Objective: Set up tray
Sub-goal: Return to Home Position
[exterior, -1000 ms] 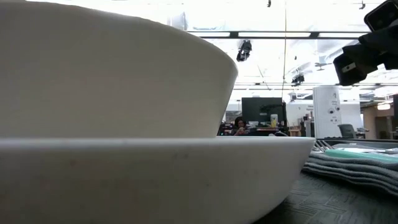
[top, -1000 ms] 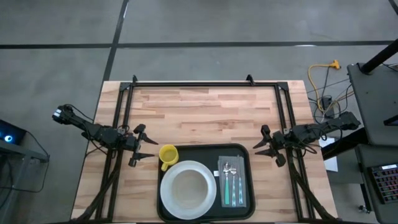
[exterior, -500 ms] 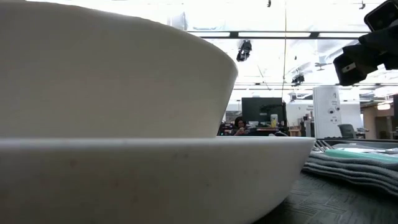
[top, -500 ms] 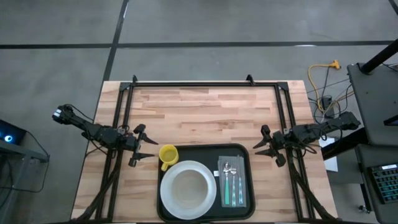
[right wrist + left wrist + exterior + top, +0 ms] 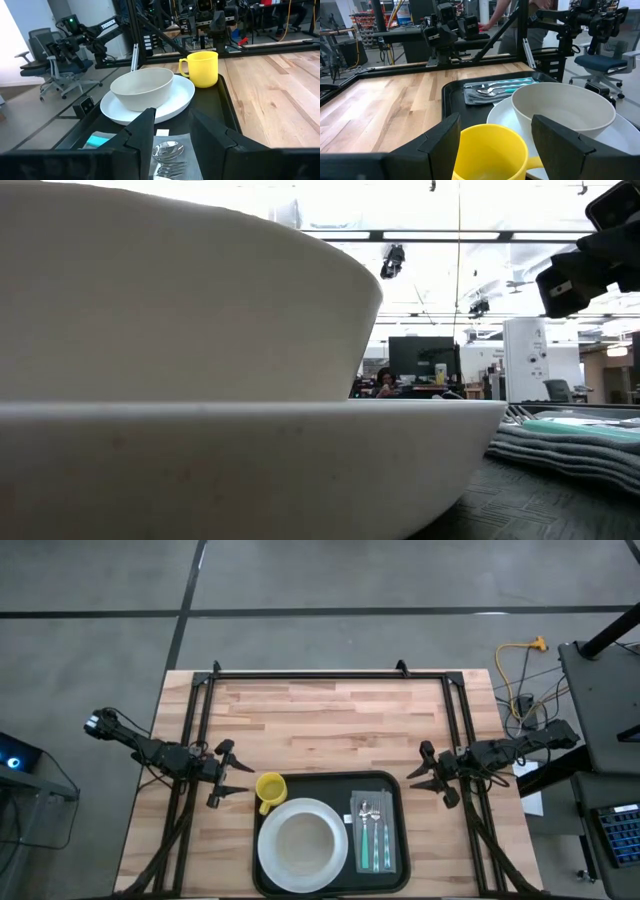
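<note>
The black tray (image 5: 392,790) lies at the table's near edge. On it a white bowl (image 5: 297,843) stands in a white plate (image 5: 270,858), and cutlery (image 5: 372,830) rests on a folded grey napkin (image 5: 388,850). A yellow mug (image 5: 271,787) stands upright at the tray's far left corner. My left gripper (image 5: 243,780) is open just left of the mug, which shows close between its fingers in the left wrist view (image 5: 490,150). My right gripper (image 5: 412,780) is open just right of the tray, facing the napkin (image 5: 172,145) and the bowl (image 5: 142,87).
A black metal frame (image 5: 305,673) runs along the table's far edge and down both sides. Bare wood (image 5: 320,725) stretches between the frame and the tray. In the low view the plate and bowl (image 5: 180,380) fill most of the picture. A person shows far off in the room.
</note>
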